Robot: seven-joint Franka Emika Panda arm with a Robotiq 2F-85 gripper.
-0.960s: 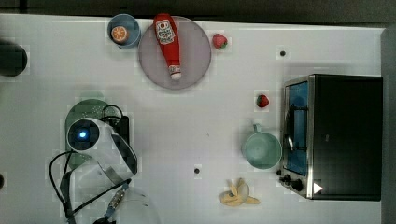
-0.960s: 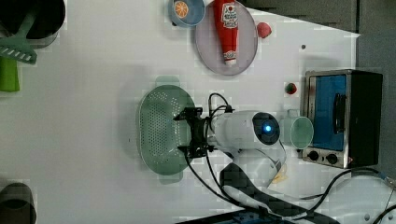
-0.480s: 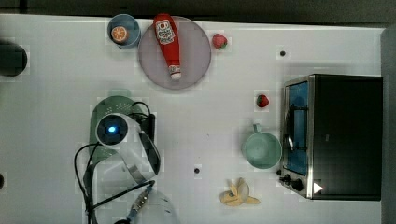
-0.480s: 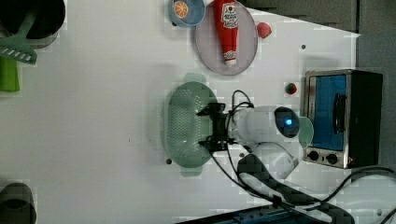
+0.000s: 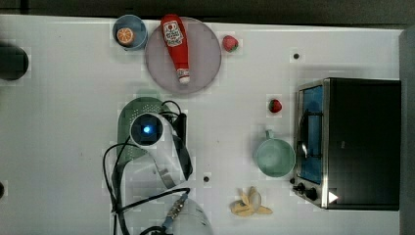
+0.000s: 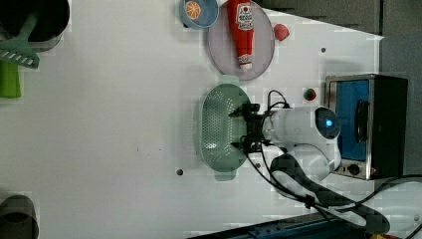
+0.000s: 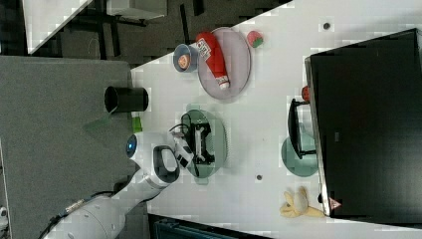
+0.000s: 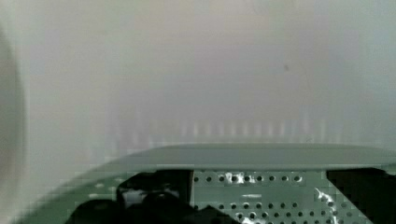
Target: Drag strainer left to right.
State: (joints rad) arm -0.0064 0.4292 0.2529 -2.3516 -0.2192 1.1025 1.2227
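The pale mint-green oval plastic strainer (image 6: 219, 130) sits mid-frame in the left view, just below the round grey plate (image 6: 216, 45) bearing a red ketchup bottle (image 6: 240, 27) whose label is too small to read. The black gripper (image 6: 242, 128) reaches inside the bowl, fingers spread wide, clasping nothing. In the top view, bare white tabletop (image 5: 230, 122) lies between strainer and mint-green cup (image 5: 274, 156).

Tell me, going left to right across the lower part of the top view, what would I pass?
Green strainer with the robot's gripper in it → banana peel → green cup → toaster oven.
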